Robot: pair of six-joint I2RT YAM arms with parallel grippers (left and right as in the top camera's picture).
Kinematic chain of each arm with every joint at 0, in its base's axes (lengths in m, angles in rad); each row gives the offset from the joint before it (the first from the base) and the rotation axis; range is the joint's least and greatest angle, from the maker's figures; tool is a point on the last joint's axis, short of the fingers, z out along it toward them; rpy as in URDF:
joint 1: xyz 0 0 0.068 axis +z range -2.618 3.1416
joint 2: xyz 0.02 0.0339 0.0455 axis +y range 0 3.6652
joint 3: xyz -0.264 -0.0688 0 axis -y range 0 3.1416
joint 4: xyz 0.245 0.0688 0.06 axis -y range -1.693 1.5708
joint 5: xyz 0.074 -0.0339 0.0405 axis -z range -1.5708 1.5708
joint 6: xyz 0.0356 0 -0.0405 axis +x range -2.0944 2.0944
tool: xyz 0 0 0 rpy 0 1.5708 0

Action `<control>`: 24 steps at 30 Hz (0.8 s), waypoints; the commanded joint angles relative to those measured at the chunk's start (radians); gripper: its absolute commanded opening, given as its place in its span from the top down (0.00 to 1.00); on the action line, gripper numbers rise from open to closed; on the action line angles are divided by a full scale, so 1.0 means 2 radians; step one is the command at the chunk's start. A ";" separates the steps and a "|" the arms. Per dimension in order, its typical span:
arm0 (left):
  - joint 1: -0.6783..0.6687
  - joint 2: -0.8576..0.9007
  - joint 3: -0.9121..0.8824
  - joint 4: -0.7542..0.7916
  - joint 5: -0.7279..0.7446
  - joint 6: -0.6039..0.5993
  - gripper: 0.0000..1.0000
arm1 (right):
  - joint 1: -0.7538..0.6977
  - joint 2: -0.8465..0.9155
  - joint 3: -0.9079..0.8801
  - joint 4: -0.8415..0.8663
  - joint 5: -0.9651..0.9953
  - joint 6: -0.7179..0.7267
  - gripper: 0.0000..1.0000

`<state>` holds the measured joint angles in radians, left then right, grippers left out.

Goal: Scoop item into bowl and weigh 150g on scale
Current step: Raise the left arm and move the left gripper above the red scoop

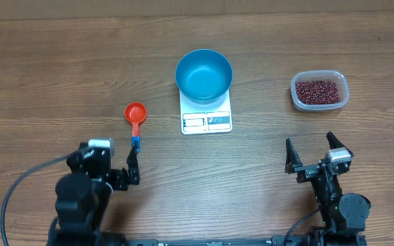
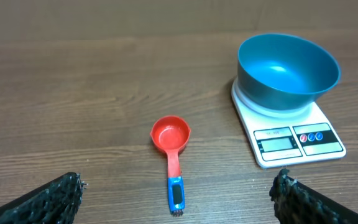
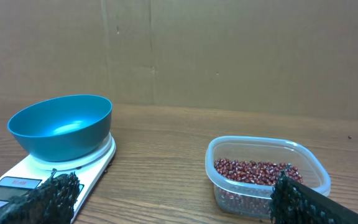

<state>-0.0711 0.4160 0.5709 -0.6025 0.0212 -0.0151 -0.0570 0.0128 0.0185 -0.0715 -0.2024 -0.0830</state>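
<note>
The bright-blue bowl (image 1: 204, 75) stands empty on the white scale (image 1: 206, 120) at the table's middle. The item, dark red beans (image 1: 317, 90), fills a clear tub (image 1: 341, 98) at the right. A red scoop with a blue handle tip (image 1: 135, 117) lies left of the scale. My left gripper (image 1: 109, 158) hangs open just in front of the scoop's handle; in the left wrist view the scoop (image 2: 173, 149) lies centred between the spread fingers. My right gripper (image 1: 311, 152) is open and empty, in front of the tub (image 3: 266, 177), with the bowl (image 3: 61, 127) to its left.
Bare wooden tabletop (image 1: 60, 61) lies around the objects. A brown cardboard wall (image 3: 229, 56) stands behind the table. Both arm bases sit at the near edge.
</note>
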 commanded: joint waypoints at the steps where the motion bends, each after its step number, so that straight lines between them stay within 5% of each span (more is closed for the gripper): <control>1: 0.003 0.050 0.047 -0.012 -0.001 0.010 0.01 | 0.003 -0.005 -0.005 0.003 0.004 0.002 0.00; 24: 0.003 0.306 0.240 -0.163 0.020 0.009 0.00 | 0.003 -0.005 -0.005 0.003 0.004 0.002 0.00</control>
<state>-0.0711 1.0016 1.0058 -0.9176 0.0338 -0.0151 -0.0570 0.0128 0.0185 -0.0708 -0.2024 -0.0826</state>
